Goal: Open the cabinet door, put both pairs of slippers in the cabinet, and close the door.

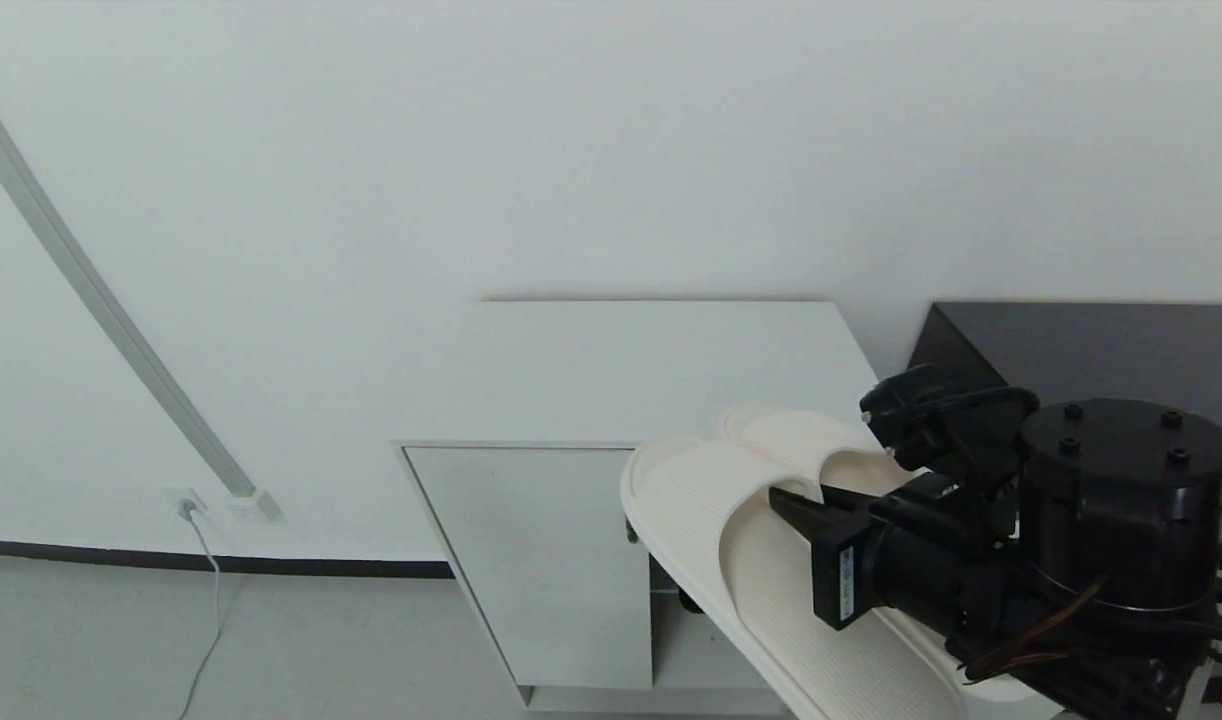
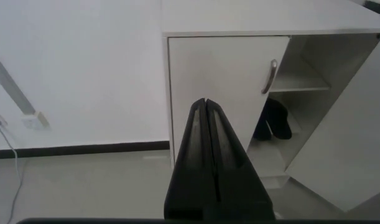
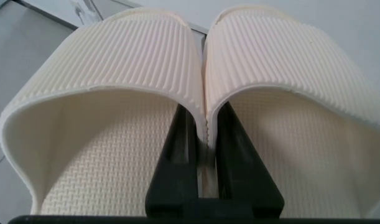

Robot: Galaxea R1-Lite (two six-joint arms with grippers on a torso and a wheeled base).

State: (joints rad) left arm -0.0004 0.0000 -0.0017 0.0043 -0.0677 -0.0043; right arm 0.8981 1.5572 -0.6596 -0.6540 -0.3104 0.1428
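The right end effector (image 3: 205, 121) pinches the cream slippers (image 3: 115, 74) by their touching inner edges, before the open cabinet (image 2: 227, 68). Carry them in level, onto the seemingly free shelf (image 2: 295, 84) above the dark pair (image 2: 273, 121). The left end effector (image 2: 206, 112) is closed and empty.

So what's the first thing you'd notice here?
The pair of cream slippers, pinched together by the right gripper, sits up close in front of the white cabinet. Next you'd spot the cabinet's open side, where a dark pair of slippers sits inside, below a shelf.
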